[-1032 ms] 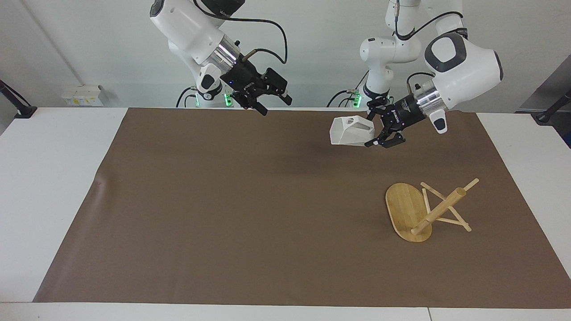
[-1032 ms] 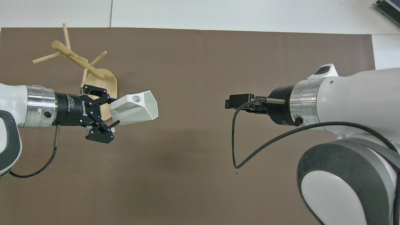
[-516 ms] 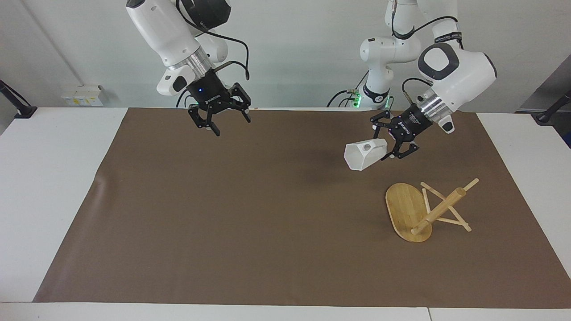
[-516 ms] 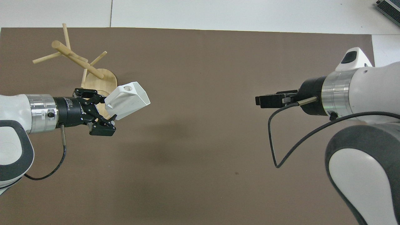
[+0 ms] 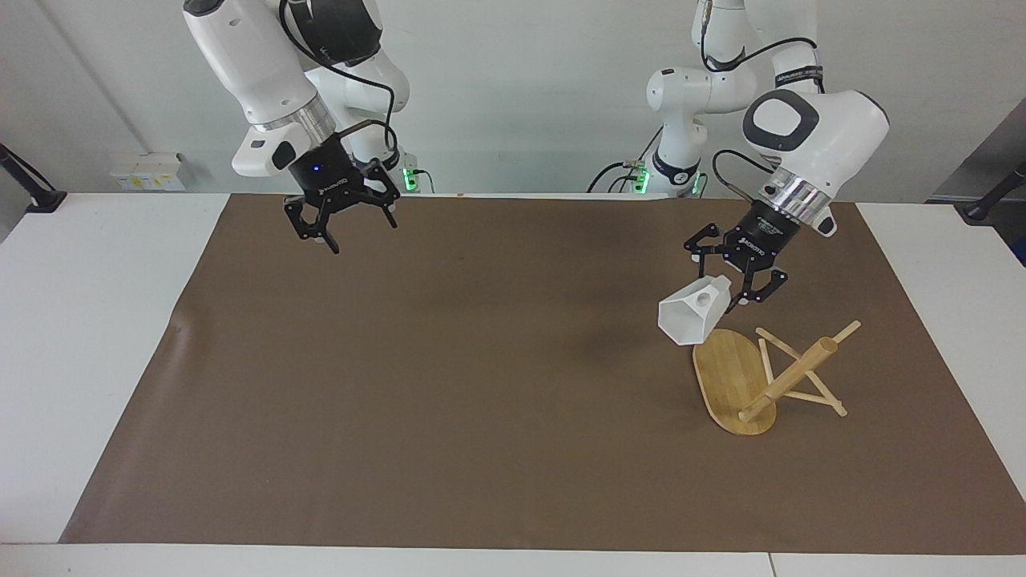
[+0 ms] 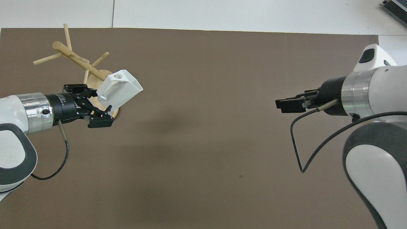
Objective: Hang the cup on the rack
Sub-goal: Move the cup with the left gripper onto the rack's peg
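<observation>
Carried lower and toward the mug tree (image 5: 757, 373), the white faceted cup (image 5: 691, 319) now hangs just over the oval base, clamped by its body in the left gripper (image 5: 737, 290). Hanging looks close; a peg must still meet the handle hole. Meanwhile the right gripper (image 5: 343, 224) has drawn back, fingers apart, empty. One cup, one rack, two grippers.

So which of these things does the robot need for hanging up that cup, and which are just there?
Part of the job:
- cup, held in the left claw over the rack's base
- rack, toward the left arm's end of the table

Just there:
- brown mat covering the table
- right claw, open and empty, waiting over the mat
</observation>
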Available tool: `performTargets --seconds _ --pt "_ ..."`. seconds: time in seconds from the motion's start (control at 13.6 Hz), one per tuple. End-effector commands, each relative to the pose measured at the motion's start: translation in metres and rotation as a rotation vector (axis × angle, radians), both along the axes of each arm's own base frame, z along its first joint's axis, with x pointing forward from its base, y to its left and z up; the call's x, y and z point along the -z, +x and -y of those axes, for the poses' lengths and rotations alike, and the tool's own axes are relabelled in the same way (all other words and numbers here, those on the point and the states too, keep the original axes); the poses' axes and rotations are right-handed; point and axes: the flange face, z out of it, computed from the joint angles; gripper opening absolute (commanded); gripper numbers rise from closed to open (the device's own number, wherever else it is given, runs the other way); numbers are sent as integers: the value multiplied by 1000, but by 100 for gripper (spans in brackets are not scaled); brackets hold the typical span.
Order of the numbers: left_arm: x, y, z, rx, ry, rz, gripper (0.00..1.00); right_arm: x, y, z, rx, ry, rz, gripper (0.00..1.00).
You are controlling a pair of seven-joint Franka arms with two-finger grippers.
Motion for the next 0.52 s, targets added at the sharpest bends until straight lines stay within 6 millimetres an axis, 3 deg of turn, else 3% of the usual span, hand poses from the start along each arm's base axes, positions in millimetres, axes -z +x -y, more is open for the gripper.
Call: performTargets --seconds 0.0,0.44 --pt "12 4 0 -56 12 -8 0 -5 -3 8 -29 -57 0 100" --pt "7 18 -10 -163 -8 11 0 -15 -5 19 -18 -118 -17 100"
